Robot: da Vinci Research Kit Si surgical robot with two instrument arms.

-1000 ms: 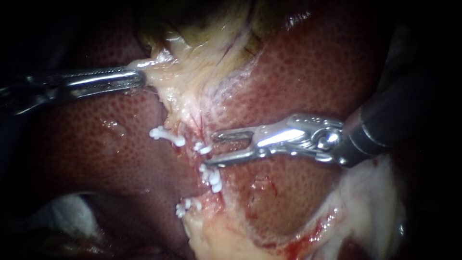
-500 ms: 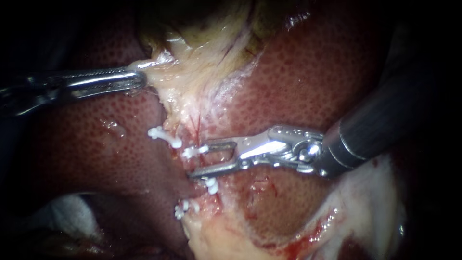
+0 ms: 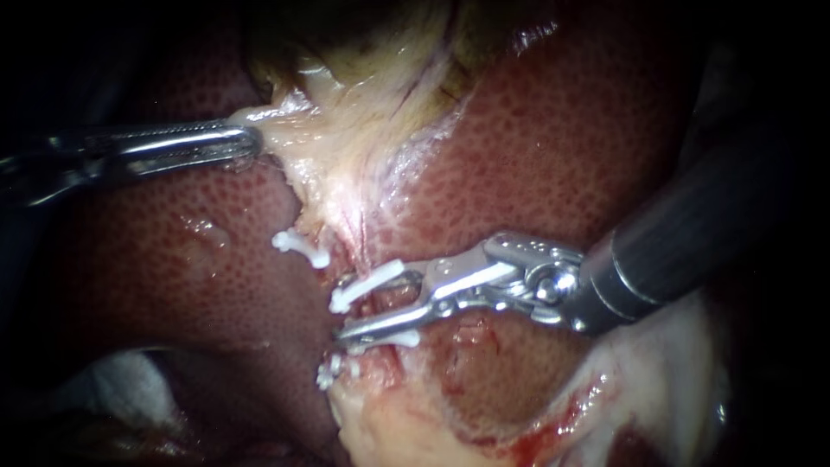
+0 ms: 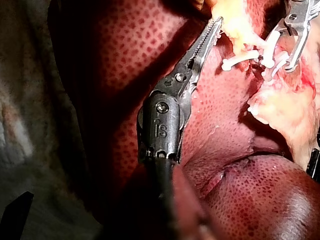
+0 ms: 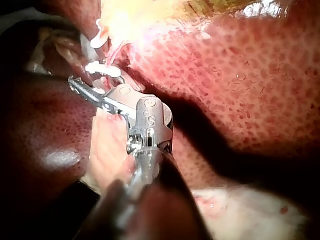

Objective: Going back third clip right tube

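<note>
My right instrument comes in from the right, its jaws open around a reddish tube at the foot of the pale gallbladder tissue. One white clip lies along the upper jaw. Another white clip shows just under the lower jaw. My left instrument is shut on the edge of the pale tissue and holds it taut. In the left wrist view its jaws pinch that tissue. In the right wrist view my right instrument reaches beside the clips.
Two more white clips sit on the left, one higher and one lower. Dark red liver surrounds the site. Pale fatty tissue lies below. White gauze shows at the lower left.
My right instrument has advanced left, and its open jaws now straddle the tube between two clips. The upper clip has tilted along the jaw. The left instrument has held still.
</note>
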